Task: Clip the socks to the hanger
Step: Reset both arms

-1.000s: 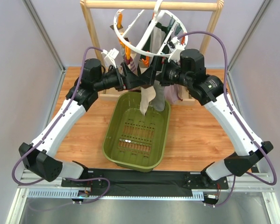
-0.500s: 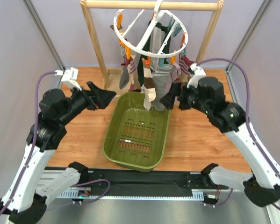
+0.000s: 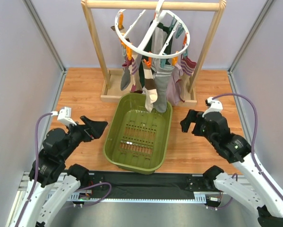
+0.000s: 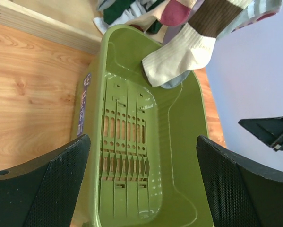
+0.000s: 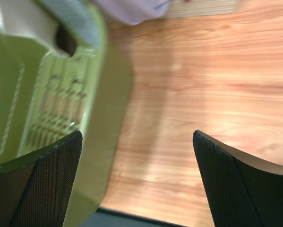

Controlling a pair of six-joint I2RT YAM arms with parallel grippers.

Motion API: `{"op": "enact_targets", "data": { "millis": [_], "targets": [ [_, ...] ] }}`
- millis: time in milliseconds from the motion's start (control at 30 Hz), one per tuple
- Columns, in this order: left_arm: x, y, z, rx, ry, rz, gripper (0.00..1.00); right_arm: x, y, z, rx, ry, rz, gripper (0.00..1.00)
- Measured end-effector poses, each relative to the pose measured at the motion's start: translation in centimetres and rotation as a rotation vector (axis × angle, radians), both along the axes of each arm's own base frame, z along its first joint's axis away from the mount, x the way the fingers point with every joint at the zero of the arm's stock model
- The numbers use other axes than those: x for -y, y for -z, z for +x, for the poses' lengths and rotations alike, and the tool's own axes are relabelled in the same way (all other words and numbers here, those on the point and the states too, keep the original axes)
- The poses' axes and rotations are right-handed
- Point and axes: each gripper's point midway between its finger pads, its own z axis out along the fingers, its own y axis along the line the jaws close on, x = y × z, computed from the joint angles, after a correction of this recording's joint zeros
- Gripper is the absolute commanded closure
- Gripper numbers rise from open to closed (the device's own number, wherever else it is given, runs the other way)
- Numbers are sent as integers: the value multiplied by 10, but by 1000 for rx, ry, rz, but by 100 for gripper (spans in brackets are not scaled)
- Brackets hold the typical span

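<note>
Arms pulled back from hanger [image 3: 153,55]; left end effector [image 3: 99,126], right end effector [image 3: 188,122] gaping, flanking basket [image 3: 114,124] rims.

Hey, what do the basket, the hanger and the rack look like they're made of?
Basket: likely moulded plastic, olive green with a slight sheen and a slotted floor.
Hanger: probably plastic, with a smooth white ring and spokes.
Rack: wood, light in colour with visible grain, seemingly unpainted.
</note>
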Motion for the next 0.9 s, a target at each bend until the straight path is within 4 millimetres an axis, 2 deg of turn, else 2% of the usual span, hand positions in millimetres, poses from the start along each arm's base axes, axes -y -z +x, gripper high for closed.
{"op": "enact_targets", "data": {
  "millis": [167, 267, 333, 467, 600, 633, 733, 800, 900],
  "targets": [
    [-15, 1, -8, 54, -69, -38, 0, 29, 20, -2, 116, 115, -4, 0],
    [-24, 1, -11, 100, -112, -76, 0, 39, 36, -3, 197, 157, 34, 0],
    [-27, 10, -10, 122, -137, -103, 0, 44, 50, -3, 263, 191, 91, 0],
    [-29, 50, 3, 123, -180, -122, 0, 46, 84, 1, 312, 245, 167, 0],
    [-21, 120, 26, 18, -210, -111, 0, 40, 129, 5, 263, 271, 219, 0],
    [-18, 133, 31, 5, -212, -126, 0, 35, 121, 8, 281, 274, 272, 0],
    [-10, 136, 42, 47, -213, -217, 0, 27, 112, 10, 301, 282, 378, 0],
    [-9, 134, 46, 70, -217, -249, 0, 25, 107, 10, 302, 296, 445, 0],
    [-10, 121, 49, 111, -233, -314, 0, 23, 99, 10, 306, 320, 527, 0]
  ]
}}
